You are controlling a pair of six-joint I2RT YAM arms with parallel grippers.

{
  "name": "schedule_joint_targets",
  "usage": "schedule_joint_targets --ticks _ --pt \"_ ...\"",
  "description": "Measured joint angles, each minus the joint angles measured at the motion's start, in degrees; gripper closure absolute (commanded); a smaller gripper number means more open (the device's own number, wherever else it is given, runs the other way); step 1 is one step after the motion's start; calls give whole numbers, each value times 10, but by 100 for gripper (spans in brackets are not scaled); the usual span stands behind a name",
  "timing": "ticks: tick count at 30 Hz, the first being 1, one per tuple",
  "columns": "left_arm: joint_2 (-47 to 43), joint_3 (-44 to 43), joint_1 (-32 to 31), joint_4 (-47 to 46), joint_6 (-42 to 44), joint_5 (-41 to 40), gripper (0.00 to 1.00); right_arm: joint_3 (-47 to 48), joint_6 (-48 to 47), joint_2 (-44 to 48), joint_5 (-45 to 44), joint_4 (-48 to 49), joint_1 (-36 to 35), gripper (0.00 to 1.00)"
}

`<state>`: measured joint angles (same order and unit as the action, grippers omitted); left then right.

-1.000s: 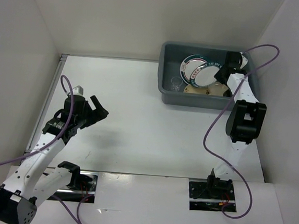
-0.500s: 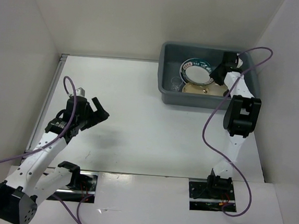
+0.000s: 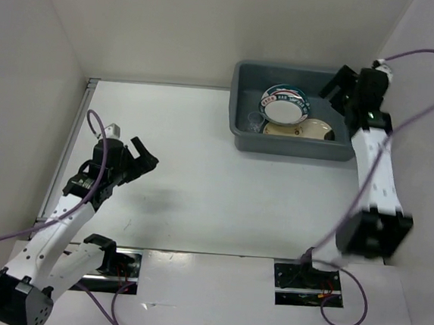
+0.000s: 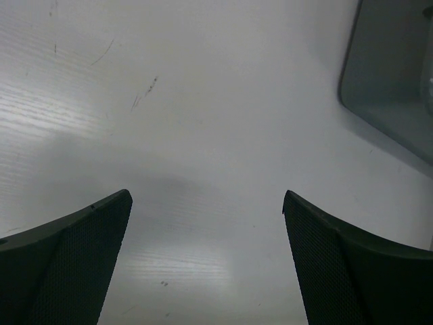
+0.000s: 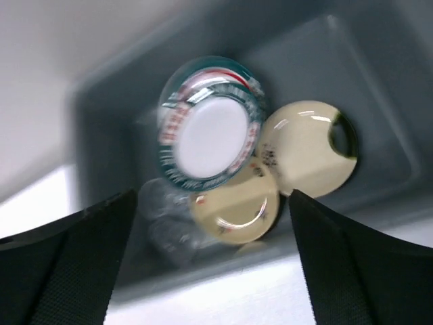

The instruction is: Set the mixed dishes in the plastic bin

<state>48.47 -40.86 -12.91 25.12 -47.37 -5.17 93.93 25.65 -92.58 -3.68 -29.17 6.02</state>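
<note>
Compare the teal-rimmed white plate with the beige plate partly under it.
The teal-rimmed white plate has a lettered rim; the beige plate is mostly plain. The teal-rimmed white plate lies on top; the beige plate is partly covered. Both are round, inside the grey plastic bin.

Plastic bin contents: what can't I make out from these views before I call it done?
Clear cup: right wrist view, motion blur; tiny in the top view.
Anything beneath the teal-rimmed plate: covered by it, both views.
Plastic bin: left wrist view, cut off by the right edge; contents unseen.
</note>
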Motion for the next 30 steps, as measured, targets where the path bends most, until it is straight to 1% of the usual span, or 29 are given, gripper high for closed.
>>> schedule_joint_targets --ticks 4,5,7,9,12,14,15,17,18,22,23,25,30 --pt "-43 -1 0 -3 -6 -24 0 -134 -3 285 49 41 0 0" --pt "-54 -1 -1 -3 -6 -30 0 -161 1 348 68 46 0 0" --pt "-65 -5 -3 -3 -5 -43 0 -218 9 445 125 73 -2 0" --pt "-66 -11 -8 -3 -4 -53 0 -295 27 508 196 100 -6 0" --pt "-58 -13 -13 -3 -3 -57 0 -424 61 540 293 97 -21 0" --pt "-54 -13 -16 -2 -3 -57 0 -499 77 559 334 60 -29 0" --pt "-54 -13 -16 -2 -3 -57 0 -528 83 581 347 24 -31 0" --pt "-60 -13 -16 -2 -3 -59 0 -552 96 664 356 -40 -31 0" --pt "-66 -12 -16 -1 -3 -62 0 -553 106 718 358 -54 -32 0" --pt "-102 -9 -16 0 -4 -76 0 -553 158 911 348 -44 -59 0" --pt "-111 -8 -16 1 -5 -80 0 -553 168 923 346 -47 -65 0" --pt "-129 -3 -16 -1 -7 -87 0 -559 181 913 328 -31 -75 0" --pt "-158 29 -16 -7 -16 -99 0 -598 203 914 249 -69 -85 0"
